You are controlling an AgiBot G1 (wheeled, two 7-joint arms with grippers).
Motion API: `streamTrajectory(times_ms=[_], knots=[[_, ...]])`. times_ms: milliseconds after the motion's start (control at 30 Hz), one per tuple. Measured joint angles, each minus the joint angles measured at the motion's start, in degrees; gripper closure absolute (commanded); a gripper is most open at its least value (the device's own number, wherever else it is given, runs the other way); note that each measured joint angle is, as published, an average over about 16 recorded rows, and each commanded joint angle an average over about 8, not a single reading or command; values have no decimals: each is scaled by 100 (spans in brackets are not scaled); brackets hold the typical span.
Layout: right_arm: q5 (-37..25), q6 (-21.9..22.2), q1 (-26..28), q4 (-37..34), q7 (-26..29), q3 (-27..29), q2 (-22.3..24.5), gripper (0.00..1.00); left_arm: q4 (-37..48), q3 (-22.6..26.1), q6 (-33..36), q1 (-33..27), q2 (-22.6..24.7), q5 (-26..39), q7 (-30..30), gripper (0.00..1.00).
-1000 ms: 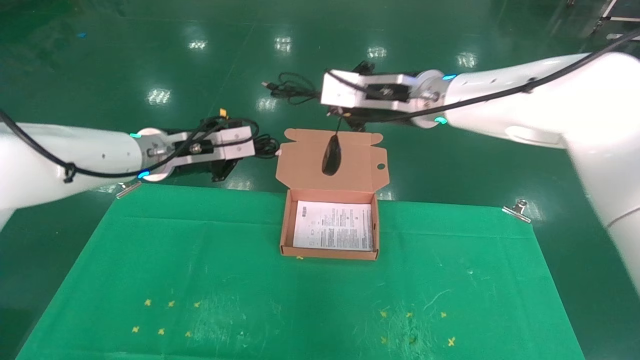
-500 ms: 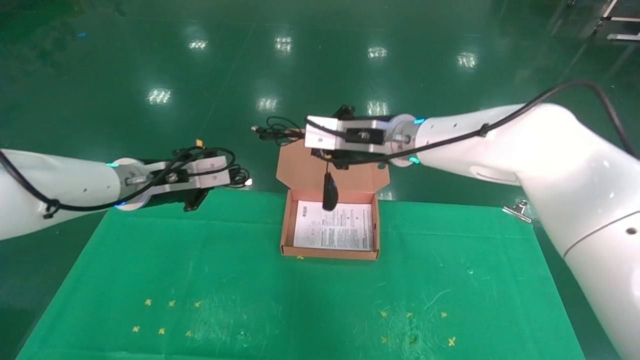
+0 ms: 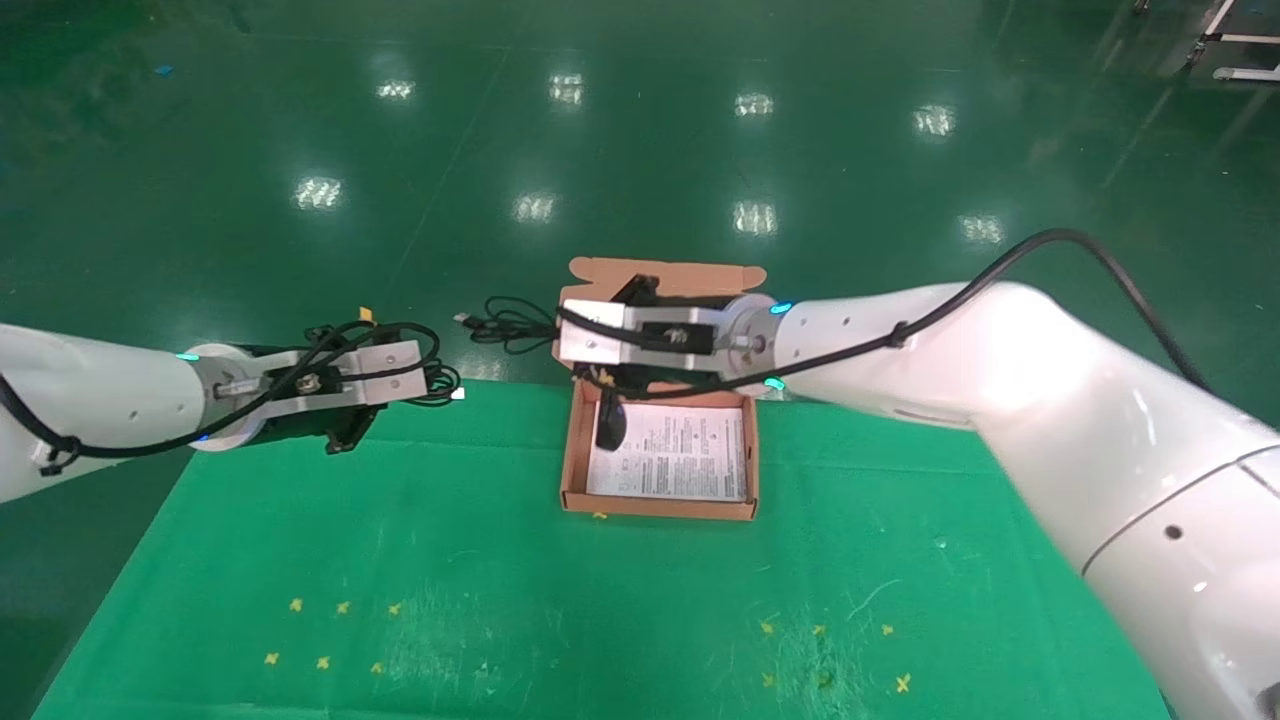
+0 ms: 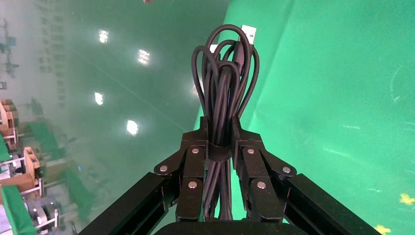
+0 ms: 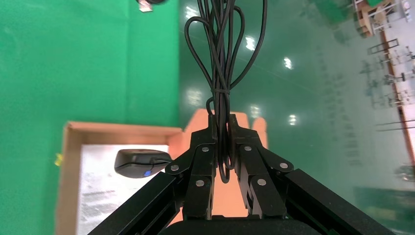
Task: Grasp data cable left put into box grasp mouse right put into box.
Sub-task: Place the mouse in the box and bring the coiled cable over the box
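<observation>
Jaws on both sides are clamped. Head view: your right gripper [image 3: 545, 335] pinches the cord, the mouse [image 3: 610, 424] dangling at the box [image 3: 570, 455] near the table's [image 3: 300, 520] far edge. Lower until it rests before releasing. Left wrist: left gripper [image 4: 220, 142] grips the data cable [image 4: 224, 83]. Right wrist: mouse-sheet contact unclear.

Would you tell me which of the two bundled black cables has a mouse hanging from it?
The bundle clamped in the right gripper: its mouse dangles over the box. The data cable in the left gripper carries only a pale plug.
</observation>
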Motion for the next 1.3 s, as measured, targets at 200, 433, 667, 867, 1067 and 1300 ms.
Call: streamTrajectory(times_ms=[200, 433, 667, 867, 1067, 1300], knots=[[414, 243, -90, -120, 267, -435, -1, 100, -71, 1, 40, 15, -12, 42, -62, 100], [812, 429, -177, -498, 674, -820, 8, 100, -92, 1, 48, 21, -15, 56, -81, 100], [1003, 475, -203, -891, 1048, -1161, 9, 84, -98, 1, 52, 23, -16, 60, -85, 100], [1022, 477, -180, -1086, 1243, -1403, 4, 9, -102, 1, 55, 25, -18, 62, -86, 100], [997, 489, -161, -1086, 1315, -1530, 45, 0, -100, 5, 47, 36, -5, 58, -80, 100], [1005, 498, -165, -906, 1391, -1556, 183, 0, 46, 38, -111, 89, 149, -25, 20, 100]])
